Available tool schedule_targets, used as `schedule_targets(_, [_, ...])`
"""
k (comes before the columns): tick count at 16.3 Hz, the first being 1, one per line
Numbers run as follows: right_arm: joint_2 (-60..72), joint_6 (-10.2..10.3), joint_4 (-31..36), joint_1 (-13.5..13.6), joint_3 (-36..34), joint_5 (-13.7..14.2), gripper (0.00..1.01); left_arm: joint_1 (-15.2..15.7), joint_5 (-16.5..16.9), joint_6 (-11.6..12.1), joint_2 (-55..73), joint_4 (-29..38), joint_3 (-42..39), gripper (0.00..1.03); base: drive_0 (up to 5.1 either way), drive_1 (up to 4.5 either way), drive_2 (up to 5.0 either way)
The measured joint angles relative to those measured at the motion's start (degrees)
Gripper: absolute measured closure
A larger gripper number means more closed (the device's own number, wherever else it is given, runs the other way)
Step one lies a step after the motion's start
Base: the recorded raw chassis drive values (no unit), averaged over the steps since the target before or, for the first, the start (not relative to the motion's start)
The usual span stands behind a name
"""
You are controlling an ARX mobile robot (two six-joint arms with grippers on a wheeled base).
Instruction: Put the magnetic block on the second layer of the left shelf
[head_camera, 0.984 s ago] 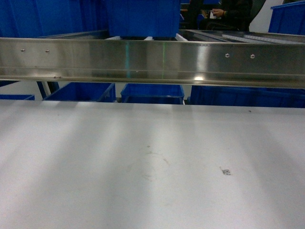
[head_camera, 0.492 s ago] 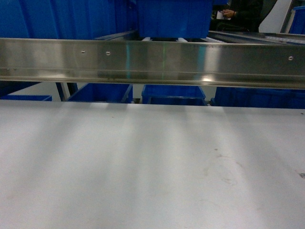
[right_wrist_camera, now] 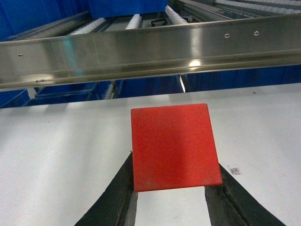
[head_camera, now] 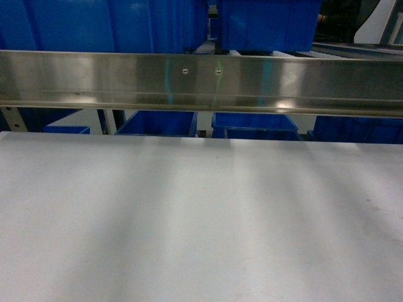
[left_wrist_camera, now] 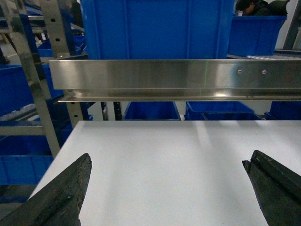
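Right end effector [right_wrist_camera: 171, 188] clamped on magnetic block [right_wrist_camera: 174, 146] above desk [right_wrist_camera: 56, 150] (fingertips hidden behind block). Left end effector [left_wrist_camera: 169, 188] apart, tips cut off. Neither arm visible in head view.

White desk [head_camera: 201, 220] filling lower half of head view, soft light bands lying across it. Steel beam [head_camera: 201, 82] running full width at 12 o'clock, showing two rivets and small bright reflections. Blue bins [head_camera: 264, 25] sitting above beam, more blue bins [head_camera: 157, 123] showing below it, beyond desk's far edge. Perforated steel upright [left_wrist_camera: 56, 28] standing at 10 o'clock in left wrist view. Roller rails [right_wrist_camera: 134, 21] running back behind beam in right wrist view. Small dark mark [right_wrist_camera: 234, 169] lying on desk at 4 o'clock there.
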Motion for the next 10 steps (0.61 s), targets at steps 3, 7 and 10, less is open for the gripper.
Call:
schedule_targets(3, [0.0, 0.0, 0.0, -0.02, 0.0, 0.0, 0.68, 0.0, 0.02, 0.0, 0.02, 0.13, 0.0, 0.05, -5.1, 2.4, 2.4])
schedule_targets(7, [0.11, 0.0, 0.02, -0.02, 0.0, -0.02, 0.68, 0.0, -0.02, 0.0, 0.02, 0.04, 0.0, 0.05, -5.1, 2.4, 2.4])
schedule_targets(10, [0.0, 0.0, -0.04, -0.02, 0.0, 0.0, 0.68, 0.0, -0.02, 0.0, 0.02, 0.04, 0.0, 0.05, -5.1, 2.4, 2.4])
